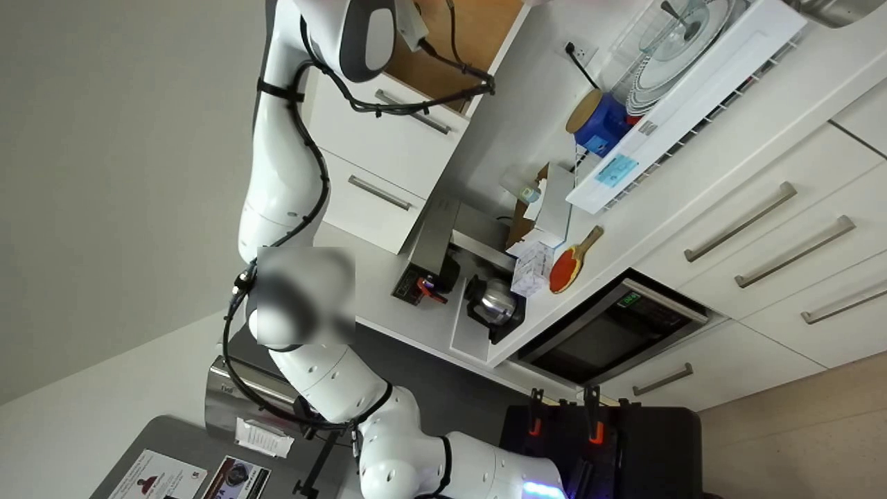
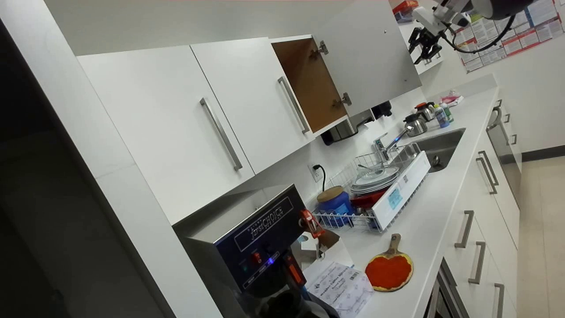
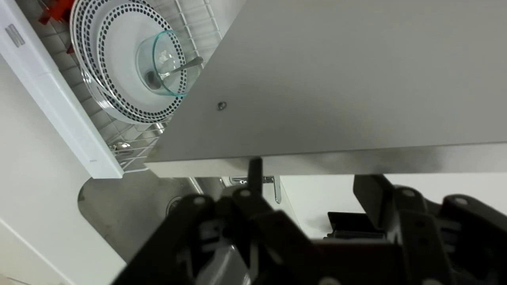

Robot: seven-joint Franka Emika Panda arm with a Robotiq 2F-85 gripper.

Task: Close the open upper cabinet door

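The upper cabinet door (image 2: 371,57) is a flat, plain white panel that stands swung open on its hinges beside the brown cabinet interior (image 2: 304,75). In an exterior view the interior (image 1: 478,28) also shows, but the door is not visible there. In the wrist view the door (image 3: 336,79) fills the upper right, with its pale edge running across the middle. My gripper (image 3: 313,170) is open, fingers wide apart, with both fingertips at or very close to that edge; contact cannot be told. In an exterior view the gripper (image 2: 414,51) is just past the door's free edge.
Closed white cabinet fronts (image 2: 154,119) with bar handles adjoin the open cabinet. Below are a dish rack (image 2: 401,190) with plates, also in the wrist view (image 3: 59,99), a blue jar (image 2: 335,205), a faucet (image 2: 382,150) and a sink (image 2: 450,141). A dark-fronted machine (image 2: 260,238) stands nearby.
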